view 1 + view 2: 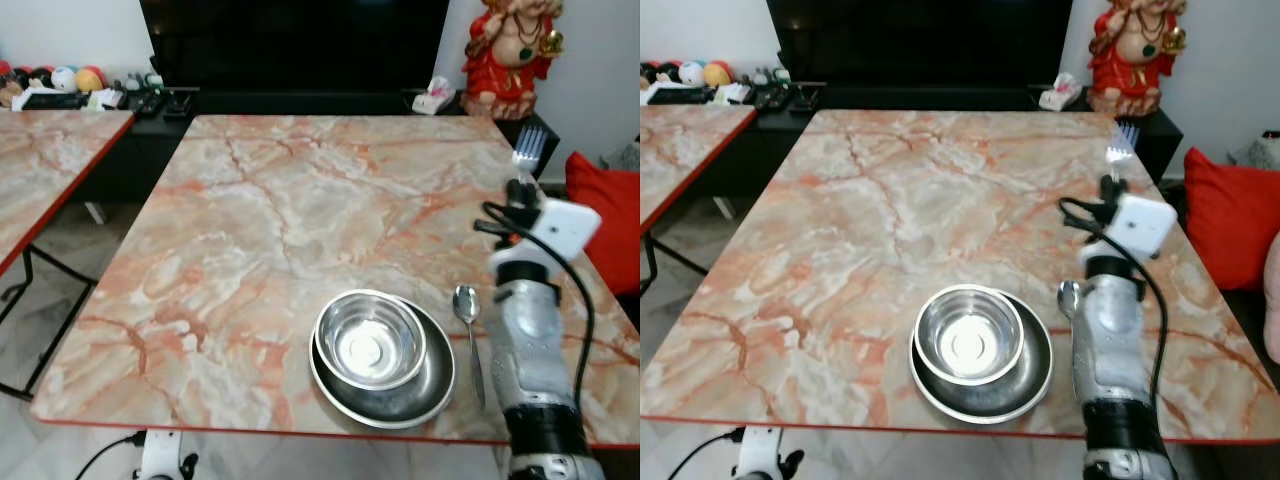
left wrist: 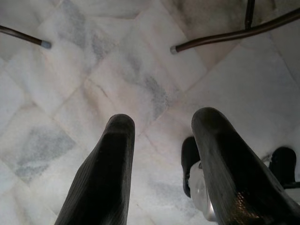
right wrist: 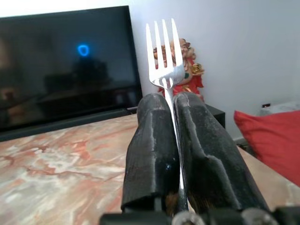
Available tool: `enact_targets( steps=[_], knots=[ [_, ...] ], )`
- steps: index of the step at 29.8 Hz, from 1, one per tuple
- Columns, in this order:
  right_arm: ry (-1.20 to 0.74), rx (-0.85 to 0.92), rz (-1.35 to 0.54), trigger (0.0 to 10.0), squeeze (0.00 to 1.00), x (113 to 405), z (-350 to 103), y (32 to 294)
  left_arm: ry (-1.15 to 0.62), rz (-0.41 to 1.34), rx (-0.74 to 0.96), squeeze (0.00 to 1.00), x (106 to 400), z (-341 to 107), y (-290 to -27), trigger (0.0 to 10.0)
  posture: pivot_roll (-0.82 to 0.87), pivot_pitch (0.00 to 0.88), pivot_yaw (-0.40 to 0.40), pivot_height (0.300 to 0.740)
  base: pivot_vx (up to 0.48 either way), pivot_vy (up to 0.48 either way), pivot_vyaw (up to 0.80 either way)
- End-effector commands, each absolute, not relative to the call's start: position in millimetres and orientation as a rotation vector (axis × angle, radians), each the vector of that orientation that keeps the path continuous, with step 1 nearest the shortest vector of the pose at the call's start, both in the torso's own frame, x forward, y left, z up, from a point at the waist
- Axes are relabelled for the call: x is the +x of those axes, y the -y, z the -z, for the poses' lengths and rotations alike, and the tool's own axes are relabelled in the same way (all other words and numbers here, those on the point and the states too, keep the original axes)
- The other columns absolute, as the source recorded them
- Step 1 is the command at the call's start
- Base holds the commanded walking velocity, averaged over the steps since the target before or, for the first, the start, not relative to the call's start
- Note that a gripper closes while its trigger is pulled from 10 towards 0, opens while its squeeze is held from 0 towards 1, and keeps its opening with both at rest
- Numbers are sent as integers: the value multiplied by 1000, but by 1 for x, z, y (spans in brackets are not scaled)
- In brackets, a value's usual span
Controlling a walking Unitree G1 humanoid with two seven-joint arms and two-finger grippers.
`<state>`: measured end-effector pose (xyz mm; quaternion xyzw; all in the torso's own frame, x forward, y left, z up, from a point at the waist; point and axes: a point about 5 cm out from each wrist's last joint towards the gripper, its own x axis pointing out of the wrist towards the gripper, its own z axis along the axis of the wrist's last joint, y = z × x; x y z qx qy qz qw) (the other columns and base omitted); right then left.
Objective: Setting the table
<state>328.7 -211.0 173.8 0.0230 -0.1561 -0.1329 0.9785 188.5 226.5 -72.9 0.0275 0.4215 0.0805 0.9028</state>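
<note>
The right gripper is raised over the right side of the marble table, its two black fingers pressed together on the handle of a fork whose tines stand upright above the fingertips. Below it and nearer the robot a spoon lies on the table, just beside a steel bowl sitting in a steel plate. The left gripper hangs over the tiled floor, fingers spread and holding nothing.
</note>
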Motion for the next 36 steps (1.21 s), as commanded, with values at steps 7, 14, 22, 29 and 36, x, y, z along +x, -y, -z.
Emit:
enact_targets(
  steps=[7, 14, 22, 29, 36],
  knots=[
    [68, -135, 272, 10000, 0, 316, -154, 242, -891, -177, 67, 0, 183, 75, -232, 10000, 4, 0, -3, 740, 0, 0, 0],
    [-110, -108, 323, 10000, 0, 303, -134, 258, -892, -173, 66, 0, 183, 75, -232, 10000, -2, 0, -2, 740, 0, 0, 0],
    [-231, 19, 274, 10000, 0, 302, -118, 248, -893, -169, 67, 0, 183, 75, -232, 10000, 3, 0, -2, 740, 0, 0, 0],
    [-321, 61, 293, 10000, 0, 293, -96, 247, -893, -168, 68, 0, 184, 74, -231, 10000, 2, 0, -7, 740, 0, 0, 0],
    [-359, 38, 280, 10000, 0, 287, -86, 246, -893, -163, 70, 0, 184, 74, -231, 10000, -4, 0, -7, 740, 0, 0, 0]
  ],
)
